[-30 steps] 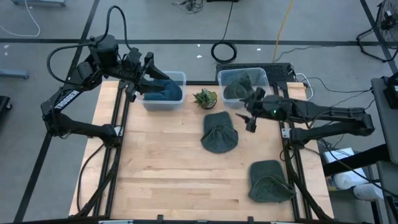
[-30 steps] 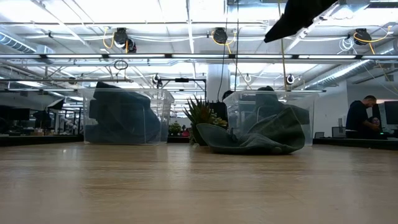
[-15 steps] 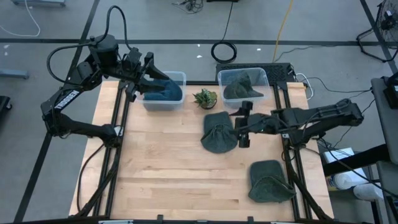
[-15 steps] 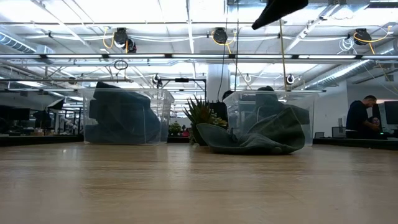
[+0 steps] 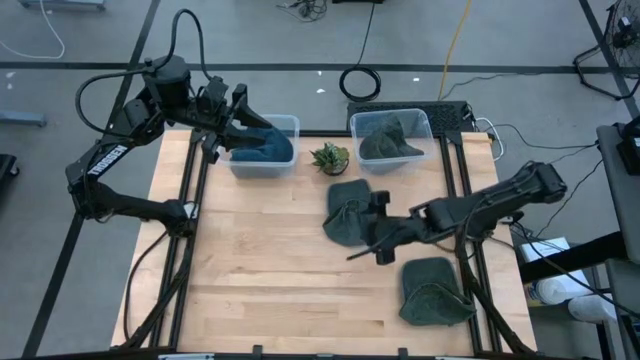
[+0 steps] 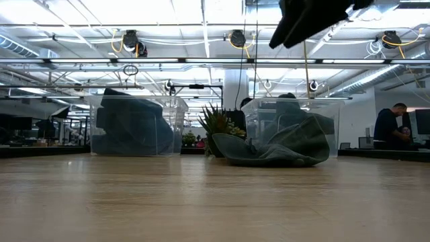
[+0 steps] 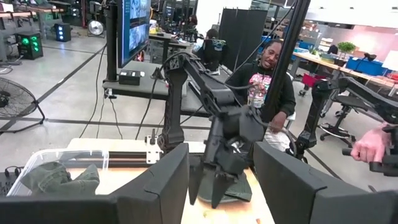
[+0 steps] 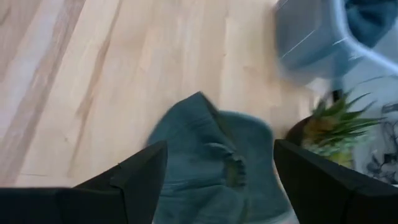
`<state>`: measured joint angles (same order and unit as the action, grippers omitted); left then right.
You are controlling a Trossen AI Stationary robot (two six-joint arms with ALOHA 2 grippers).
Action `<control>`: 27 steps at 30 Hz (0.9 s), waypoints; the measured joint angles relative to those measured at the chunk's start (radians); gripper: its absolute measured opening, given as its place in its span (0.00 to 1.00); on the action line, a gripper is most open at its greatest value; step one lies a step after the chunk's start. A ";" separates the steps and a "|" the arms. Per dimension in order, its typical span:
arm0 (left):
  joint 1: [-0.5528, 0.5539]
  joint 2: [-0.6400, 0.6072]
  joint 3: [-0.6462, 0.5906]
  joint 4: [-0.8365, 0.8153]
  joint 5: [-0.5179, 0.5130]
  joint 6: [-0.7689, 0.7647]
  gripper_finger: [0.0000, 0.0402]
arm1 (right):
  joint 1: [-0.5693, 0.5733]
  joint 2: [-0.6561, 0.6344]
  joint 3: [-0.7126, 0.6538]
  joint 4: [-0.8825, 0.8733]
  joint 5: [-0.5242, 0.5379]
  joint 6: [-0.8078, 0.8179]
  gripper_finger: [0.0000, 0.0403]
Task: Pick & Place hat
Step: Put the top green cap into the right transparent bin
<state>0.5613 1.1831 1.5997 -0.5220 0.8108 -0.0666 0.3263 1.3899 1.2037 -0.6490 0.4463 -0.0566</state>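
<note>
On the bench point(image 5: 260, 270) two green hats are left: one point(image 5: 352, 212) mid-bench under the right end effector point(image 5: 372, 243), spread and empty, one point(image 5: 433, 290) near the front; left end effector point(image 5: 243, 118), spread, hovers over the blue-filled bin point(image 5: 264, 146)

Bright overhead strip lights point(image 6: 201, 60), even w/ soft shadows; right wrist view motion-blurred.
</note>
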 joint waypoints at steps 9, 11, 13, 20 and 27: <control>0.000 0.000 0.000 -0.036 0.000 -0.017 0.46 | 0.039 0.110 0.000 -0.018 -0.007 0.101 0.70; 0.000 0.000 0.000 -0.064 0.000 -0.021 0.46 | 0.042 0.127 0.000 -0.018 -0.036 0.115 0.70; 0.000 0.000 0.000 -0.102 0.000 -0.013 0.46 | 0.041 0.145 0.000 -0.018 -0.059 0.129 0.70; 0.000 0.000 0.000 -0.219 -0.001 0.026 0.46 | 0.030 0.194 0.000 -0.037 -0.062 0.149 0.70; 0.000 0.000 0.000 -0.239 -0.001 0.031 0.46 | 0.020 0.291 0.000 -0.049 -0.085 0.122 0.70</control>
<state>0.5617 1.1835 1.5997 -0.7607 0.8101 -0.0360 0.3466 1.6809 1.2034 -0.6977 0.3618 0.0652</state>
